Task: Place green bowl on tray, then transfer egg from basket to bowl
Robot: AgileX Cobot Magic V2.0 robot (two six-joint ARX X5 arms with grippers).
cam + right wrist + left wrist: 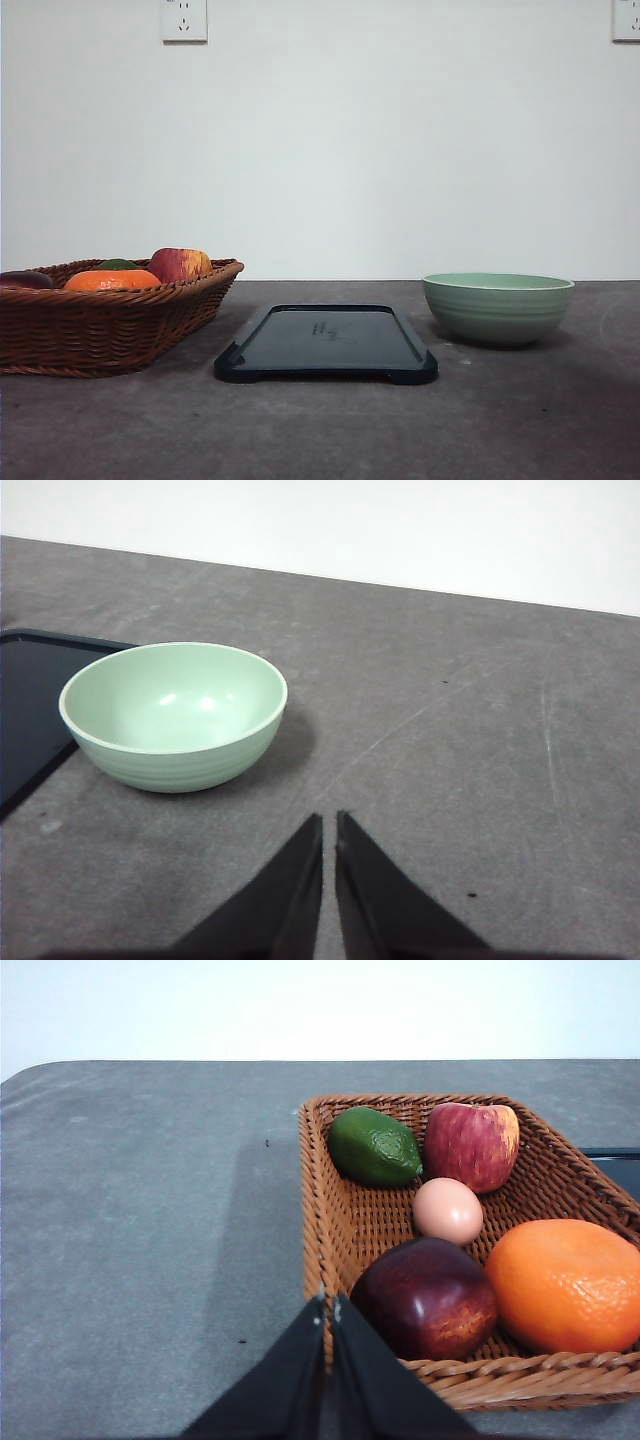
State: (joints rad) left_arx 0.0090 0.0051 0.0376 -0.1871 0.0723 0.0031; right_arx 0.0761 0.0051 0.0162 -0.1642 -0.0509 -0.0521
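The pale green bowl (497, 307) stands empty on the grey table, to the right of the dark tray (326, 343), which is bare. At the left, the brown wicker basket (100, 318) holds fruit. In the left wrist view the egg (448, 1211) lies in the basket (325, 1210) among the fruit. My left gripper (329, 1304) is shut, its tips just short of the basket's near rim. In the right wrist view the green bowl (173, 716) sits beside a corner of the tray (25, 705). My right gripper (329, 820) is shut, holding nothing, a little short of the bowl.
In the basket lie a green avocado (376, 1146), a red apple (471, 1144), a dark red fruit (428, 1298) and an orange (567, 1285). A white wall (320, 150) with sockets stands behind the table. Bare grey tabletop (140, 1230) spreads beside the basket.
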